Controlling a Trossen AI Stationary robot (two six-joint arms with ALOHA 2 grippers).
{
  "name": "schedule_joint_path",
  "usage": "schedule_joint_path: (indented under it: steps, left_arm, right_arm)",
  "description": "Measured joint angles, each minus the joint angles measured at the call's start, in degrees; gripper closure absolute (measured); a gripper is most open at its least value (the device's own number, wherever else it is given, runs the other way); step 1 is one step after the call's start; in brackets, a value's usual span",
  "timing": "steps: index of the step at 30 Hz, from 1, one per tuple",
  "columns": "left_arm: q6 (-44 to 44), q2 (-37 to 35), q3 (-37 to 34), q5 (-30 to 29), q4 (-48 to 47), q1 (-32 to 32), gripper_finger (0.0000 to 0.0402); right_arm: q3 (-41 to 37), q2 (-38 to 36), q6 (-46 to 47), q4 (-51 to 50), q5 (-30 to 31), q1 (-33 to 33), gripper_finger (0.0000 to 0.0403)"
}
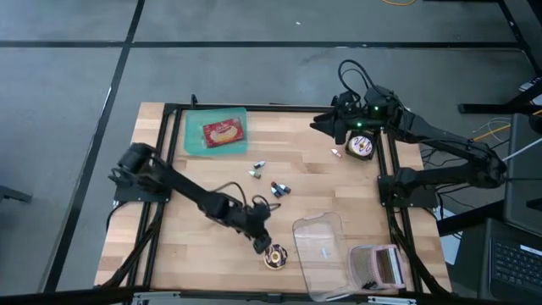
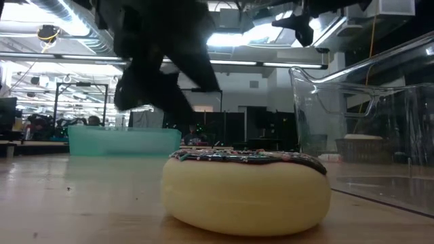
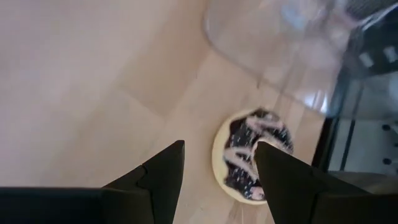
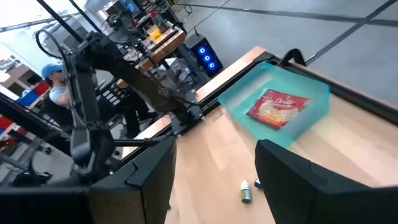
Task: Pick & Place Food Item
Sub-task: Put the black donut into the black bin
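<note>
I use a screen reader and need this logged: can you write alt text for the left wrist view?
The left hand, its dark fingers open, hovers over a chocolate-iced donut lying on the wooden table. A clear plastic container sits just beyond the donut.

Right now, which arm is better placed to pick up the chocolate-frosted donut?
Left. The left gripper hangs open just beside the donut; the right gripper waits at the table's far edge.
</note>
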Motion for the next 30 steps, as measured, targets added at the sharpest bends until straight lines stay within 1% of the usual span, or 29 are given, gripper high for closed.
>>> schedule_joint_path:
  steps: [2, 6, 12, 19, 30]
  left_arm:
    - [-1.6, 2.3, 1.1, 0.3, 0.0, -1.0, 0.0208]
    - [-4.3, 4.4, 2.4, -0.1, 0.3, -2.9, 0.0208]
    - [-7.3, 6.1, 2.6, -1.2, -0.7, -4.6, 0.0208]
    - [-7.8, 6.4, 2.6, -2.9, -0.2, -4.4, 0.0208]
    - [-8.5, 6.8, 2.6, -2.6, 1.8, -3.5, 0.0208]
  right_arm:
    - [0.0, 0.0, 0.6, 0.0, 0.1, 1.0, 0.0186]
    - [0.0, 0.0, 0.9, -0.1, 0.2, 3.0, 0.0186]
    - [0.0, 0.0, 1.5, -0.1, 3.5, 6.2, 0.0186]
    - [0.0, 0.0, 2.2, -0.2, 6.1, 8.6, 0.0186]
    - [0.0, 0.0, 2.7, -0.2, 6.2, 10.0, 0.0186]
